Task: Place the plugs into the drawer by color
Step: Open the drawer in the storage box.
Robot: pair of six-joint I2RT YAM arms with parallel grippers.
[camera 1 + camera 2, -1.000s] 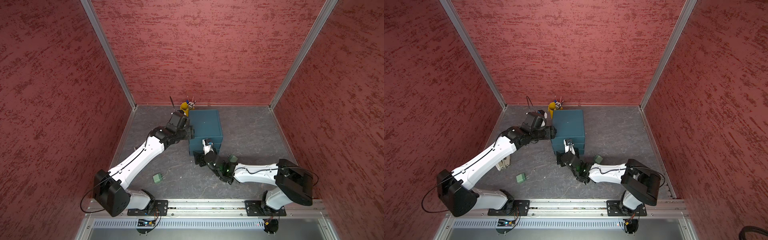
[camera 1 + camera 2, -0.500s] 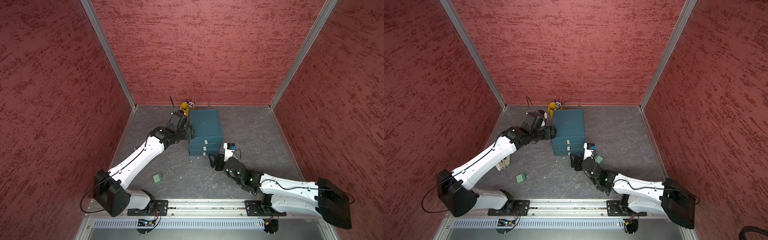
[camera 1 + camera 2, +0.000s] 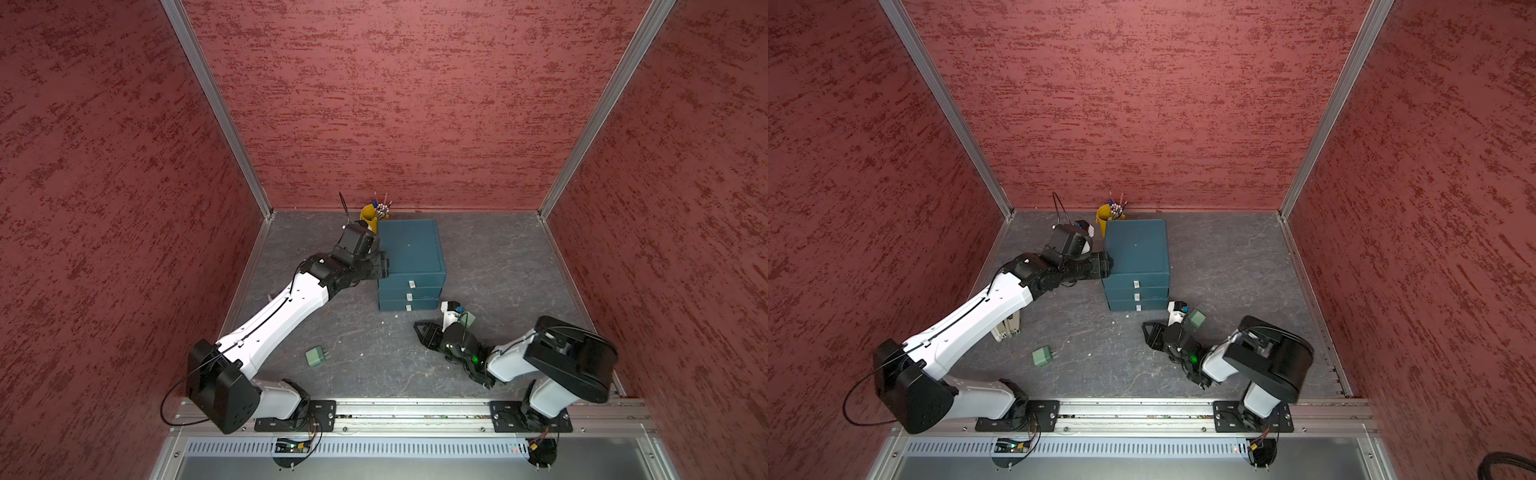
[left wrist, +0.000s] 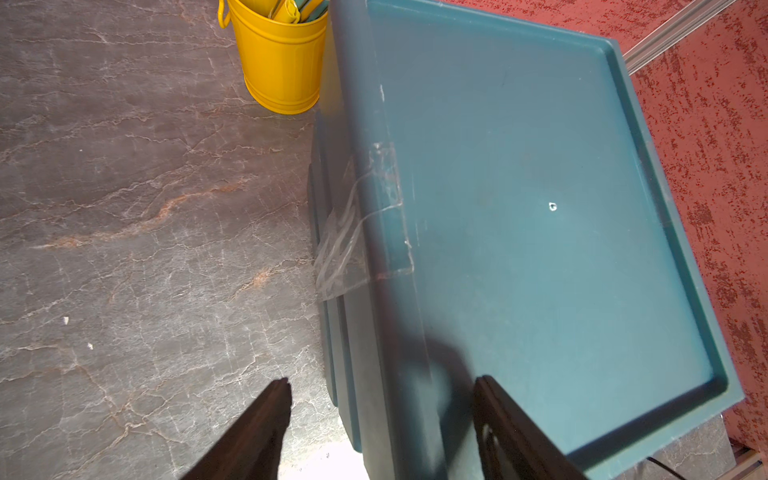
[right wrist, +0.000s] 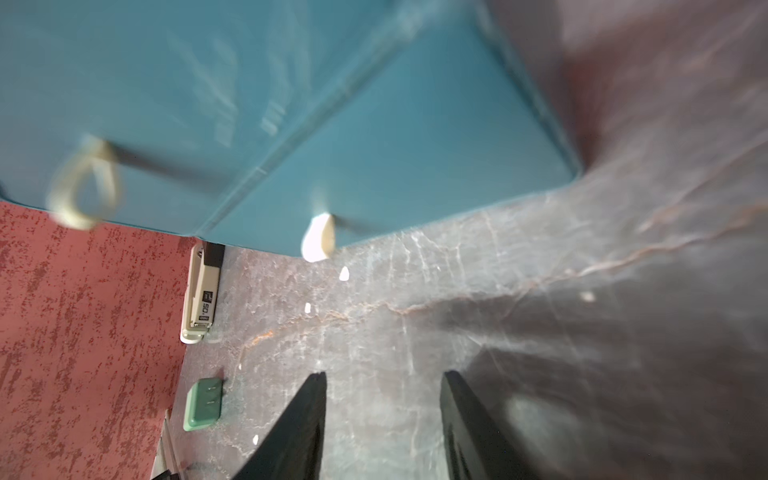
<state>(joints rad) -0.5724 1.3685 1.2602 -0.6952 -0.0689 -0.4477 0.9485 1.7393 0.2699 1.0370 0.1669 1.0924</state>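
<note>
Drawer (image 3: 411,257): dark teal three-stack, sat toward the back of the grey floor (image 3: 374,374). All three fronts looked pushed in, with the white pull tabs (image 3: 411,284) facing the robot. Some clear tape (image 4: 357,232) was stuck over its top edge.
Left gripper (image 4: 382,384): was up at the chest's top left edge with the claw fairly wide and straddling that edge. One finger (image 4: 511,424) was over the top and the other was off the side, with floor showing past it. It wasn't holding anything as far as I could see.
Right gripper (image 5: 384,374): was low over bare floor, near the chest's front right corner. The claw was about half spread with nothing in it, and that wrist view was pretty smeared.
Green plug (image 3: 316,356): mint one lay loose on the floor, well out in front of the chest on the left arm's side. Its prongs were showing and it was well apart from both claws.
Second green plug (image 3: 467,318): also mint, on the floor just beside the right arm's wrist and partly hidden by it.
Pen cup (image 3: 369,214): yellow, full of pens, tucked at the chest's back left corner.
Stapler-looking thing (image 3: 1007,328): pale beige, near the left wall, half under the left arm.
</note>
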